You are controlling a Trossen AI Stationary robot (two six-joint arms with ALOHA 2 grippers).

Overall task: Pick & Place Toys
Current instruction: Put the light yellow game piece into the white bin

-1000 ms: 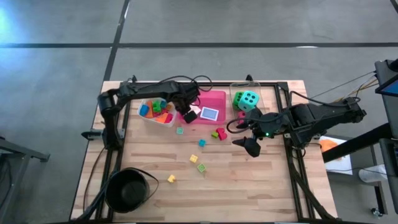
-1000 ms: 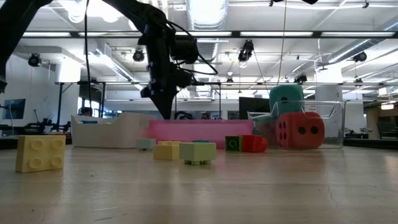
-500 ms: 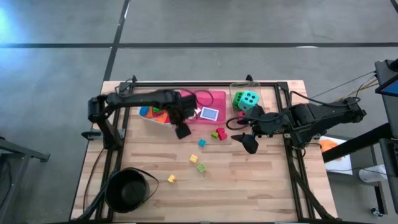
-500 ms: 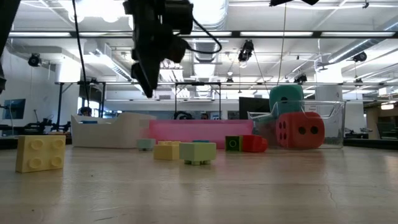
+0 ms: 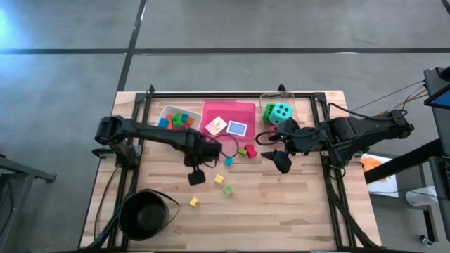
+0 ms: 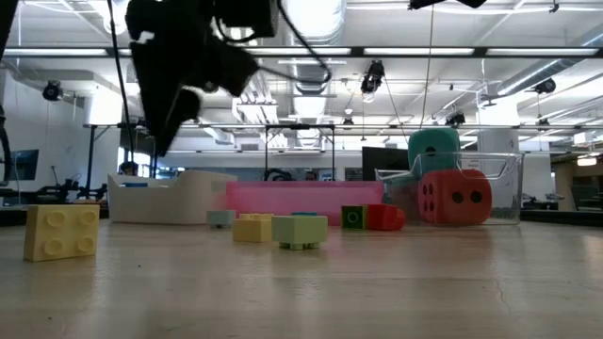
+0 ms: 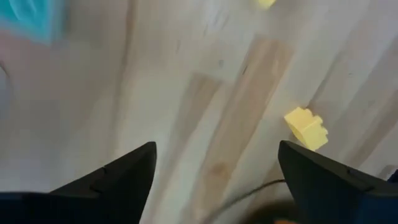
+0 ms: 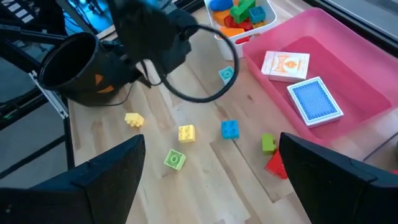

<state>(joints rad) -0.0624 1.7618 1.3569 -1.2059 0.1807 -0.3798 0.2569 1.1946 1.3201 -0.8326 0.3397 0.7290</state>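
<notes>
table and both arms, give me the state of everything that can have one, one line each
left gripper: open, holding nothing, over bare wood
right gripper: open, holding nothing, beside the clear rectangular tray
pink rectangular tray: holds two small cards, lying flat
white rectangular tray: partly filled with small bright plastic blocks
black round bowl: upright; contents cannot be seen
clear tray: holds the green dotted die and teal dotted die
</notes>
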